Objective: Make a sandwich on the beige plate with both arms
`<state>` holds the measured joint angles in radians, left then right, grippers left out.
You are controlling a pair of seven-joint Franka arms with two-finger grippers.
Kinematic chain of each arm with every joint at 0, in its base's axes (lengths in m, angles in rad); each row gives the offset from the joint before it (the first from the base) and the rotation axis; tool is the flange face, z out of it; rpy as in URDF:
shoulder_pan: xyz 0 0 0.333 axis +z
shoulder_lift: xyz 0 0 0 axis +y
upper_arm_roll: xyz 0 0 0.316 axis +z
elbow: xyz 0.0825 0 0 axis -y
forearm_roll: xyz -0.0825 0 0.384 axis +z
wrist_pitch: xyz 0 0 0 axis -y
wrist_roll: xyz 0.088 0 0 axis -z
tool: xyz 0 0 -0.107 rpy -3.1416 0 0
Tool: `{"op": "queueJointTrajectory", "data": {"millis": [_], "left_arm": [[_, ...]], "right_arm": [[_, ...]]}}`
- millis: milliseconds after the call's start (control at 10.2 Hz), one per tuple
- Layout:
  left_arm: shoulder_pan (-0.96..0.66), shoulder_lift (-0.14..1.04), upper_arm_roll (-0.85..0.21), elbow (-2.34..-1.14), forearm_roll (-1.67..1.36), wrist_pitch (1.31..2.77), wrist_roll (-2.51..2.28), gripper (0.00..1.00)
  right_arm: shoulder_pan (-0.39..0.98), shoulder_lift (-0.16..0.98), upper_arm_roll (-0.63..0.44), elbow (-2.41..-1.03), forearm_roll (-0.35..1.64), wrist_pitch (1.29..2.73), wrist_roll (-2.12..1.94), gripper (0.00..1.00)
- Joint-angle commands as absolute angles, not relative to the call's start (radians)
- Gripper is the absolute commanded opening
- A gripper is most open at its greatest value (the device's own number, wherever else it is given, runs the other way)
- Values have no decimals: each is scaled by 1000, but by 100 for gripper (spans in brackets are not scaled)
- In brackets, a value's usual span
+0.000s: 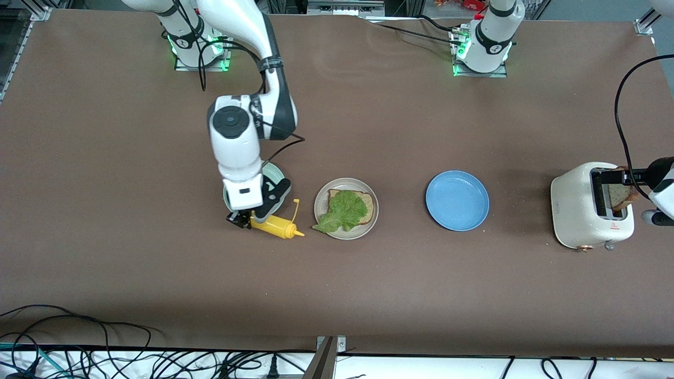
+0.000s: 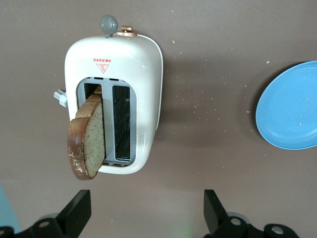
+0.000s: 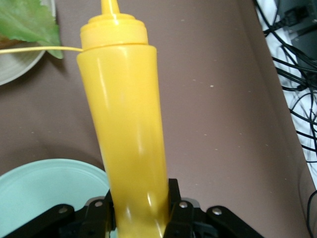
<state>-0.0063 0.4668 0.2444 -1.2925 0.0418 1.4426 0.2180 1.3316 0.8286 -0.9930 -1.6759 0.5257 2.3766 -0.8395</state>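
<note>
The beige plate [image 1: 322,196] sits mid-table with one brown bread slice [image 1: 367,202] and a green lettuce leaf [image 1: 342,212] on it. My right gripper [image 1: 241,218] is shut on a yellow squeeze bottle [image 1: 274,225] and holds it tilted low beside the plate, nozzle toward the plate; in the right wrist view the gripper [image 3: 140,203] clamps the bottle's [image 3: 124,114] base. A second bread slice [image 1: 625,196] leans out of the white toaster's [image 1: 576,208] slot. My left gripper [image 1: 640,178] is over the toaster's edge; in the left wrist view it [image 2: 146,213] is open and empty.
A pale mint-green plate [image 1: 277,172] lies partly under my right arm, also in the right wrist view [image 3: 49,188]. A blue plate [image 1: 457,200] sits between the beige plate and the toaster. Cables run along the table's near edge [image 1: 105,358].
</note>
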Motion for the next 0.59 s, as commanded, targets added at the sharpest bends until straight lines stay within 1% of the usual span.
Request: {"op": "queueJointTrajectory", "data": {"millis": [0, 295, 491], "left_arm": [[-11, 456, 244, -1304, 71, 1448, 225, 100], [-11, 456, 244, -1304, 71, 1448, 225, 100], [-11, 456, 244, -1305, 71, 1448, 225, 100]], "right_arm": [[1390, 932, -1016, -1649, 438, 2378, -719, 0], [1430, 1027, -1009, -1621, 410, 2376, -618, 0], [1436, 1049, -1008, -1609, 390, 2376, -600, 0]]}}
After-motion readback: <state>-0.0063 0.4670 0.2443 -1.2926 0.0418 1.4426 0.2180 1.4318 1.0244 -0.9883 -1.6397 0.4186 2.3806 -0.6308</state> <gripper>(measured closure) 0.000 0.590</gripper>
